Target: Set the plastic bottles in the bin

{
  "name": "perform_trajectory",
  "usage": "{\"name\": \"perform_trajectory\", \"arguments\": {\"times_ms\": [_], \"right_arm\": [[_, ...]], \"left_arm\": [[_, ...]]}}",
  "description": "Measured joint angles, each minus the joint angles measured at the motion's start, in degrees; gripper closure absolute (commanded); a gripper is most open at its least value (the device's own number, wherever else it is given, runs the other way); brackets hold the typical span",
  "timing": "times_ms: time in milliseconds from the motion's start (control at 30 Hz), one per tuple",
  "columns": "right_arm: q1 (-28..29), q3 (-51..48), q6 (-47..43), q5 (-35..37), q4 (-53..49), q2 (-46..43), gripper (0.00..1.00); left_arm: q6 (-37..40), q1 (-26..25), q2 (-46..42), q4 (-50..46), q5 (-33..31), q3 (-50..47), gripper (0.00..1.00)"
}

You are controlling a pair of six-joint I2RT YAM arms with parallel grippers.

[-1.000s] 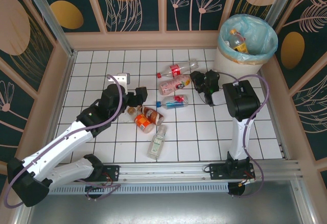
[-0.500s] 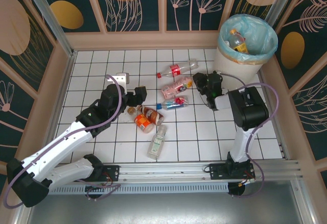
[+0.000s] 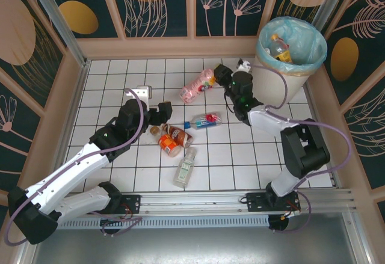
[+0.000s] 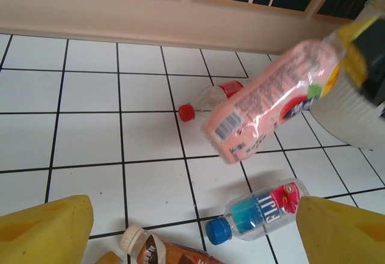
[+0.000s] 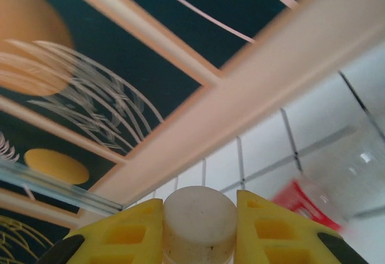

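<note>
My right gripper (image 3: pixel 215 76) is shut on the white cap (image 5: pixel 200 221) of a pink bottle (image 3: pixel 196 87), which hangs tilted above the floor with its base to the left. The pink bottle (image 4: pixel 277 98) floats over a clear red-capped bottle (image 4: pixel 207 98). A blue-capped clear bottle (image 3: pixel 206 119), two brown and orange bottles (image 3: pixel 171 138) and a green-labelled clear bottle (image 3: pixel 186 166) lie on the tiles. My left gripper (image 3: pixel 163 110) stands open beside the brown bottles, nothing between its fingers (image 4: pixel 45 228). The bin (image 3: pixel 267 71) stands at the back right with a bottle (image 3: pixel 280 47) inside.
A small white camera mount sits on the left arm behind the gripper. Wooden walls (image 3: pixel 168 46) close the tiled floor at the back and sides. A metal rail (image 3: pixel 198 207) runs along the near edge.
The right gripper shut on the pink bottle's cap and carried it up and back to the left, off the tiles. The left arm stayed still.
</note>
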Motion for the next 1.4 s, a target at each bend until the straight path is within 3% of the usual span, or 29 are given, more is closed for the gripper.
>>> {"name": "perform_trajectory", "arguments": {"times_ms": [200, 400, 567, 767, 1133, 1400], "right_arm": [[3.48, 18.14, -16.13, 4.87, -13.03, -5.77, 0.79], [2.51, 27.36, -33.51, 17.35, -18.21, -12.68, 0.79], [-2.84, 26.99, -46.21, 27.21, -16.70, -15.67, 0.80], [-8.48, 21.03, -55.32, 34.38, -12.00, -16.20, 0.84], [-11.43, 19.21, -58.88, 36.57, -5.90, -17.79, 0.87], [-14.38, 17.27, -66.29, 35.85, 4.98, -17.38, 0.86]], "left_arm": [[0.68, 0.00, 0.33, 0.13, 0.00, 0.02, 0.12], [0.87, 0.00, 1.70, 0.98, 0.26, 0.02, 0.13], [0.87, 0.00, 1.95, 1.33, 0.46, 0.02, 0.13], [0.83, 0.00, 1.95, 1.53, 0.66, 0.02, 0.13], [0.83, 0.00, 2.89, 1.57, 0.87, 0.02, 0.13], [0.81, 0.00, 4.28, 2.84, 1.64, 0.02, 0.13]]}}
